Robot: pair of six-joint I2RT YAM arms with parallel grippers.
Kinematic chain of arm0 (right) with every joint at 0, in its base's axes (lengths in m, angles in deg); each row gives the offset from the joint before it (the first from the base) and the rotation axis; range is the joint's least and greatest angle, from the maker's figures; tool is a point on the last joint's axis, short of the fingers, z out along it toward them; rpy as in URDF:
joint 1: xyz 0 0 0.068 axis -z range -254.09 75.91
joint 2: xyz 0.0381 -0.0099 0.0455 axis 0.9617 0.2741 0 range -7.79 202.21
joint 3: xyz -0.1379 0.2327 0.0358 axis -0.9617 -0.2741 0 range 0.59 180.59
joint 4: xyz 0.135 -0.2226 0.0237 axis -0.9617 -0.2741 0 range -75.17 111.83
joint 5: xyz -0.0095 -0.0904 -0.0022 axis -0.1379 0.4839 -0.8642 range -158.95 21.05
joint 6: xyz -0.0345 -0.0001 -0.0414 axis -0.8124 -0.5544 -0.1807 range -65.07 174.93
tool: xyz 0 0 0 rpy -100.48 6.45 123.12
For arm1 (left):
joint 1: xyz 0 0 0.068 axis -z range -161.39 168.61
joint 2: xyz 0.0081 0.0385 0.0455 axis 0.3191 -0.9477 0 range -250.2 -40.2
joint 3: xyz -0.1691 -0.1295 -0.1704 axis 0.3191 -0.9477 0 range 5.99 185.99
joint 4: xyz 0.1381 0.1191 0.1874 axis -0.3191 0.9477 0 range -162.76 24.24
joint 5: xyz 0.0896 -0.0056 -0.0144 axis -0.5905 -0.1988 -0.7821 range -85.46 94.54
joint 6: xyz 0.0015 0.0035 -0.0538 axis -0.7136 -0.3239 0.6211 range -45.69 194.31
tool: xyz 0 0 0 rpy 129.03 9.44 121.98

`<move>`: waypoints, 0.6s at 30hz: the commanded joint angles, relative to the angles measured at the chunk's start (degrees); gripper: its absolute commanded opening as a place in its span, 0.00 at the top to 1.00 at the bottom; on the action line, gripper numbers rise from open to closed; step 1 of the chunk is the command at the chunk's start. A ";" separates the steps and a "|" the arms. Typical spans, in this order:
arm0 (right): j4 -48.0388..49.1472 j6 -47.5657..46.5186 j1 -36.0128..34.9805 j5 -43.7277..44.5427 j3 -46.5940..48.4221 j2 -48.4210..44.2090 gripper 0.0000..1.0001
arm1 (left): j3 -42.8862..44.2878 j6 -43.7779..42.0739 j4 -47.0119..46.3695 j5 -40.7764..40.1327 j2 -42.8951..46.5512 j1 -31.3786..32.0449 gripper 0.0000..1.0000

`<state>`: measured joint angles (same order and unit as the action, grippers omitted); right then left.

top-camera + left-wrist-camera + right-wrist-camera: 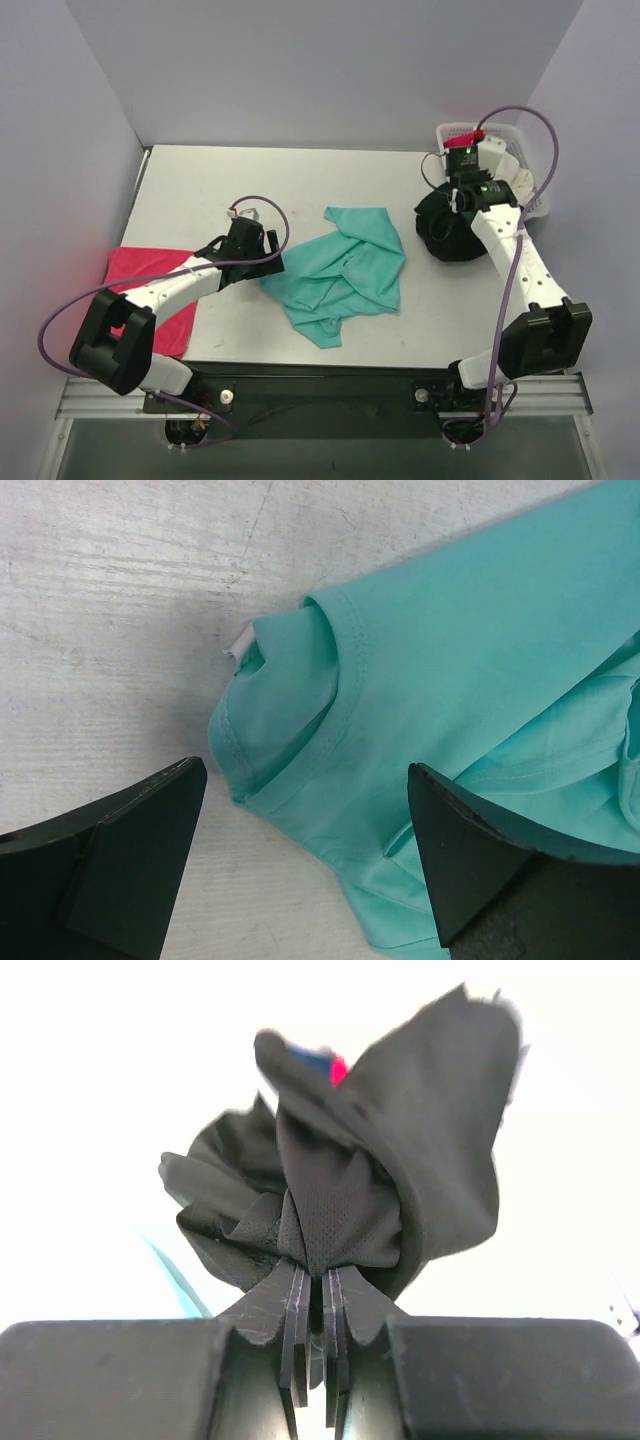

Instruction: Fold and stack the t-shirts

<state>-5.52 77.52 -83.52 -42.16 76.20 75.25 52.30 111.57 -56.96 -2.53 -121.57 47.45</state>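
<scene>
A crumpled teal-green t-shirt (345,272) lies mid-table. My left gripper (262,243) is open at its left edge; in the left wrist view its collar and label (300,695) lie between my two fingers (130,855), untouched. A pinkish-red t-shirt (150,290) lies flat at the left, partly under my left arm. My right gripper (458,200) is shut on a bunched black t-shirt (450,228), which hangs from the pinch in the right wrist view (340,1190).
A white slotted basket (500,160) stands at the back right, with red cloth (465,140) showing inside behind my right wrist. Grey walls close the table at the back and both sides.
</scene>
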 commanded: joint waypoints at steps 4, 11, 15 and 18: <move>2.10 -5.60 0.38 11.16 15.33 4.12 1.00 | 0.54 0.28 -1.99 0.65 2.17 0.34 0.07; 18.11 -15.11 1.61 19.08 23.43 15.20 1.00 | 0.28 0.19 -1.03 0.22 4.37 0.34 0.07; 31.17 -24.22 1.78 24.27 30.27 21.79 1.00 | 0.37 0.19 -0.15 0.13 4.98 0.34 0.07; 38.84 -31.35 2.13 26.73 35.02 26.53 1.00 | 0.45 0.10 0.11 -0.14 4.81 0.34 0.07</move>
<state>18.17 56.71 -81.95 -22.95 104.57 100.26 52.30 111.61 -56.72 -2.48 -118.18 47.45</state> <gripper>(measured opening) 0.056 0.933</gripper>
